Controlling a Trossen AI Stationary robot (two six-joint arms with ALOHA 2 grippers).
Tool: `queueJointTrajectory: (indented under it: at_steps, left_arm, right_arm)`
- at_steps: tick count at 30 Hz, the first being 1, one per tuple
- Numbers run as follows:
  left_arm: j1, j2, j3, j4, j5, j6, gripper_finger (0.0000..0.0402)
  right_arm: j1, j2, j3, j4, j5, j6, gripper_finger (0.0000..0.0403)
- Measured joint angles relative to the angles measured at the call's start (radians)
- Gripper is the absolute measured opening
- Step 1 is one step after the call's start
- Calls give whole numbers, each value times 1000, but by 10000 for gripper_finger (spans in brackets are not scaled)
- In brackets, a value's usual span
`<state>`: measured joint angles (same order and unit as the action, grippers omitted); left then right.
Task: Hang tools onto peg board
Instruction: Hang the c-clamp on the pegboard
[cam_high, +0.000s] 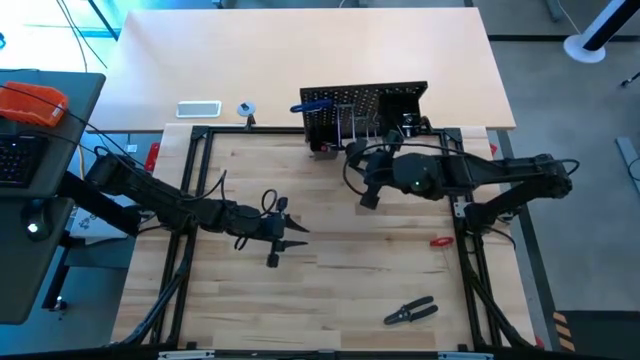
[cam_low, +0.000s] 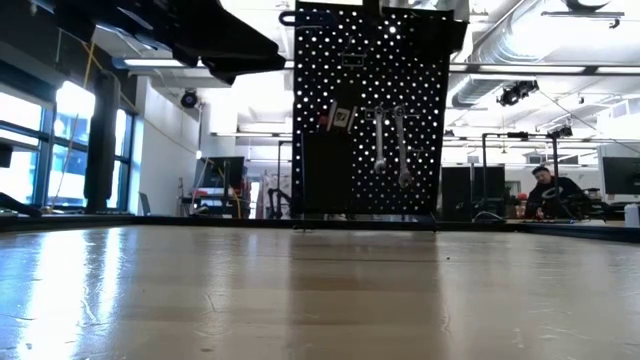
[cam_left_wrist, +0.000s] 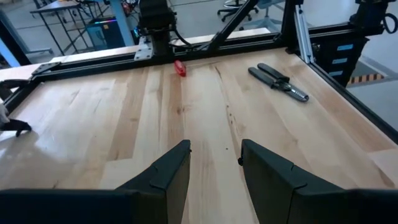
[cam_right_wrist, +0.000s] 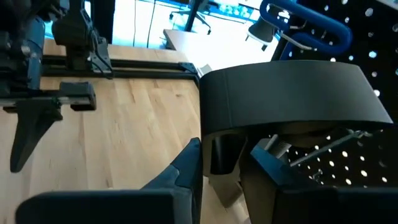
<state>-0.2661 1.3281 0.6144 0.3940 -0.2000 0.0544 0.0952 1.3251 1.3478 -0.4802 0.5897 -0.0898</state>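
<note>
Left gripper (cam_high: 290, 235) hovers over the wooden table (cam_high: 330, 290), left of centre, fingers pointing toward the right side. In the left wrist view the gripper (cam_left_wrist: 214, 171) shows its two dark fingers (cam_left_wrist: 168, 171) parted, bare wood in the gap, nothing held and nothing touched.

Centre rear: the peg board (cam_high: 365, 110) stands upright at the table's far edge. Black panel, full of small holes. In the low view the peg board (cam_low: 370, 110) carries two silver wrenches (cam_low: 390, 145) hanging side by side on hooks, a small tagged item just left of them, and a black box bin (cam_low: 327, 170) on its lower left. A blue-handled bent key (cam_high: 318, 103) sits along the board's top left; the right wrist view shows the same blue handle (cam_right_wrist: 305, 25) against the perforated panel.

Right gripper (cam_high: 368, 195) sits just in front of the peg board, its arm reaching in from the right. In the right wrist view the gripper (cam_right_wrist: 225, 165) has its fingers (cam_right_wrist: 186, 165) standing slightly apart, right up against the black bin (cam_right_wrist: 286, 93). Cannot tell whether they pinch anything.

Right front of the table: black-handled pliers (cam_high: 411, 312) lie flat, well apart from both grippers. A small red tool (cam_high: 441, 241) lies near the right frame rail.
</note>
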Motion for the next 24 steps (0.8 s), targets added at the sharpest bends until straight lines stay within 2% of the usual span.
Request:
queueJointTrajectory:
  at_steps: [8,24]
  left_arm:
    - [0,0,0,7,-5,-9,138]
    - [0,0,0,1,-5,-7,138]
  right_arm:
    - [-13,2,-1,45,-42,-18,71]
    - [-89,-22,-2,115,-94,48,71]
